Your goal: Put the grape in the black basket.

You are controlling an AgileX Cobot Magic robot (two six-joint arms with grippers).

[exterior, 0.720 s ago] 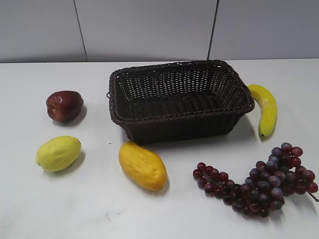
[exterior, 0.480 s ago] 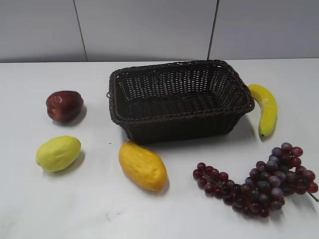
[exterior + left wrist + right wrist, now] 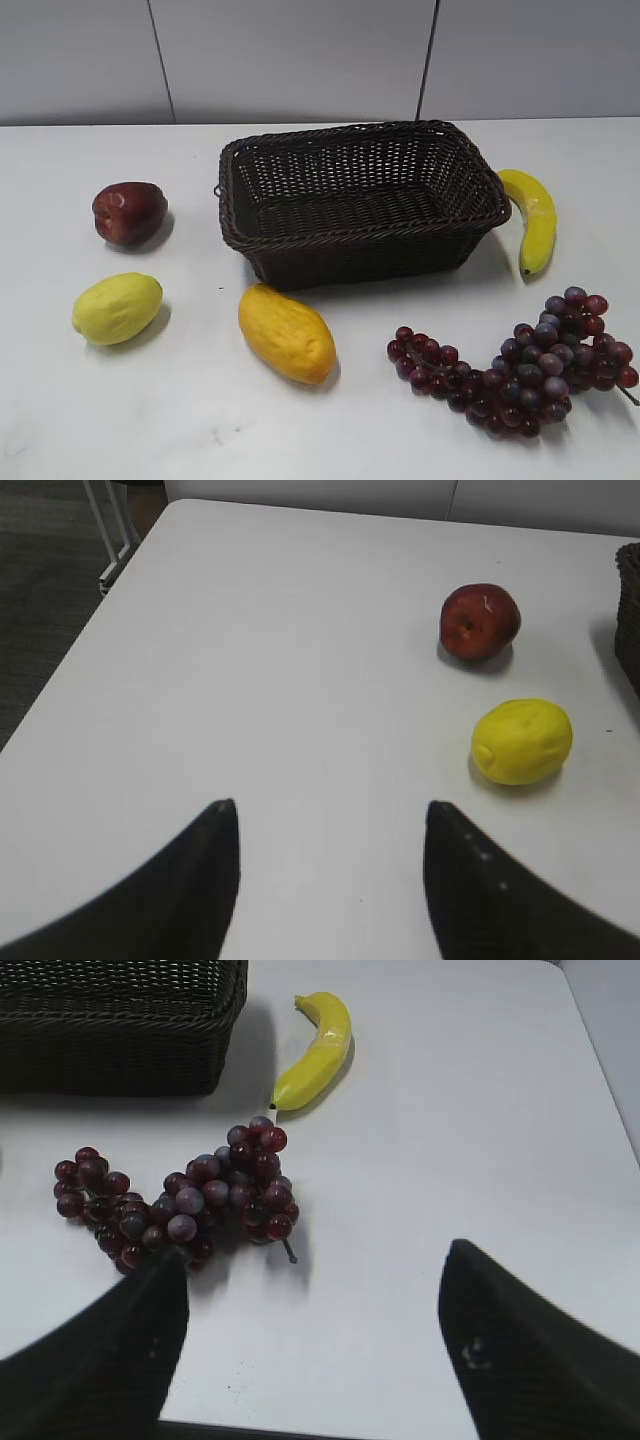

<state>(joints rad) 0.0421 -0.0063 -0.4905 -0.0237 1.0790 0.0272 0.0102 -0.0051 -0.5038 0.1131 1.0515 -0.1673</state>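
Dark red-purple grape (image 3: 520,372), brown-black woven basket (image 3: 360,200), yellow banana (image 3: 533,218).

The black basket (image 3: 362,200) is woven wicker, rough and full of little holes. The grape (image 3: 520,365) is a bunch of smooth, shiny balls. The banana (image 3: 533,218) and the apple (image 3: 128,211) look smooth and glossy. The table (image 3: 120,420) is white, smooth and matt.

Exterior view: we look down at a slant across the table. Our wrist views look forward over it, sharing apple (image 3: 129,212) (image 3: 479,622) at left, grape bunch (image 3: 520,365) (image 3: 180,1200) at right.
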